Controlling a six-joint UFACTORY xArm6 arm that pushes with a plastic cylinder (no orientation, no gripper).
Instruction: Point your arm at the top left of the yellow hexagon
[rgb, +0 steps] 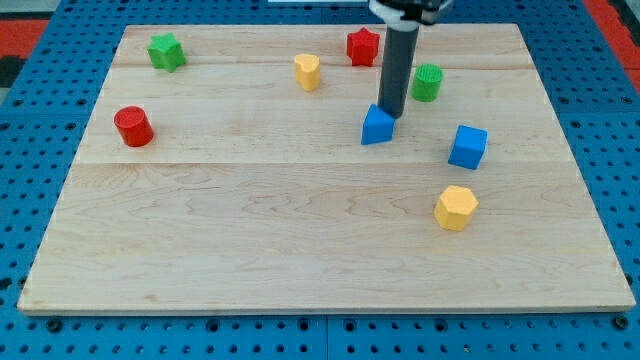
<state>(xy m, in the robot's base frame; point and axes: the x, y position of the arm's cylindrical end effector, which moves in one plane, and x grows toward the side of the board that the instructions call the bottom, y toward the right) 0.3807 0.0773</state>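
The yellow hexagon (456, 207) lies at the lower right of the wooden board (250, 240). My rod comes down from the view's top, and my tip (390, 114) stands just behind the top right edge of a small blue block (377, 126), touching it or nearly so. The tip is up and to the left of the yellow hexagon, well apart from it.
A blue cube (467, 146) sits between the tip and the hexagon, to the right. A green cylinder (427, 82), a red star (362, 46), a yellow block (307, 71), a green star (166, 51) and a red cylinder (133, 127) lie across the top and left.
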